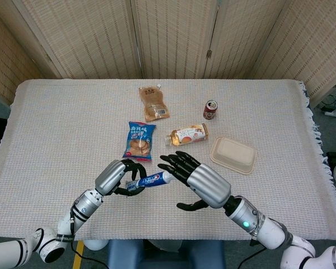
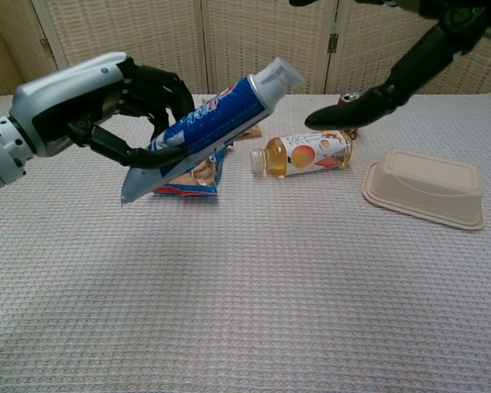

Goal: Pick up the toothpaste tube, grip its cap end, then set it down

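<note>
A blue and white toothpaste tube hangs above the table, gripped around its lower body by my left hand. The tube tilts up to the right, white cap end highest. My right hand hovers just right of the cap, fingers spread and holding nothing. In the chest view only the right hand's thumb and lower edge show, right of the cap, apart from it.
On the woven table lie a blue snack pack, a tan pouch, a juice bottle on its side, a red can and a beige lidded box.
</note>
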### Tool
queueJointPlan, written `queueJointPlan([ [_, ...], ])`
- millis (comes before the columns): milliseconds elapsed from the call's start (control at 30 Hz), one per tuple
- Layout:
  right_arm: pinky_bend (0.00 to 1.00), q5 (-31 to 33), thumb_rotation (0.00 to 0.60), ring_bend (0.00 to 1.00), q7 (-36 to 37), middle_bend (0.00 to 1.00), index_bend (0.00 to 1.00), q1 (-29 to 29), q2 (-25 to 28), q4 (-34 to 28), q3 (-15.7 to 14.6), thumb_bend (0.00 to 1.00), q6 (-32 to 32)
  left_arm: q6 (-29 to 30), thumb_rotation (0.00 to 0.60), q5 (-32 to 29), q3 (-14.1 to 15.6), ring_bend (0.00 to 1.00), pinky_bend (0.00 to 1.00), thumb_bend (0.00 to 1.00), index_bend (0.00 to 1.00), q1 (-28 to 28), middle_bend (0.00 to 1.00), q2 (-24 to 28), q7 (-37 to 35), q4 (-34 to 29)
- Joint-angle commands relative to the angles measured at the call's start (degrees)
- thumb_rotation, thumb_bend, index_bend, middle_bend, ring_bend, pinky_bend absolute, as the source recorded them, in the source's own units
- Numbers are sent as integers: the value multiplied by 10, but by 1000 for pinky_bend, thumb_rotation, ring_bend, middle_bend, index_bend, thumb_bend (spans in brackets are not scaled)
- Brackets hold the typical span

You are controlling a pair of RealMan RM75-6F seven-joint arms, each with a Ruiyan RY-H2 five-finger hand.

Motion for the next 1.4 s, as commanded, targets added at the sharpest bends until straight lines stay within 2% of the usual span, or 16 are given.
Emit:
queueJointPlan([
  [33,0,22,355,0,23,0,0,21,5,-8,9,144,-28,4,600,3,-2,668,466,700,741,-3,783,-9,-1,3],
  [333,0,35,242,0,52,0,0,35,-16,7,10,65,-38,10,600,1,-4,669,463,702,746,-7,788,-25,-4,9],
  [767,0,24,233,0,109,0,0,35,-32,42,3,62,-23,28,600,0,-9,669,463,704,750,-6,791,-32,-24,10],
  [1200,0,31,231,0,151,0,0,49,-60,62,12,63,-20,41,600,8,-6,671,463,706,758,-6,799,-38,2,16],
  [1400,0,50,231,0,162,0,0,63,-64,66,12,62,-46,49,600,14,-7,671,463,707,762,-7,801,-42,22,22],
])
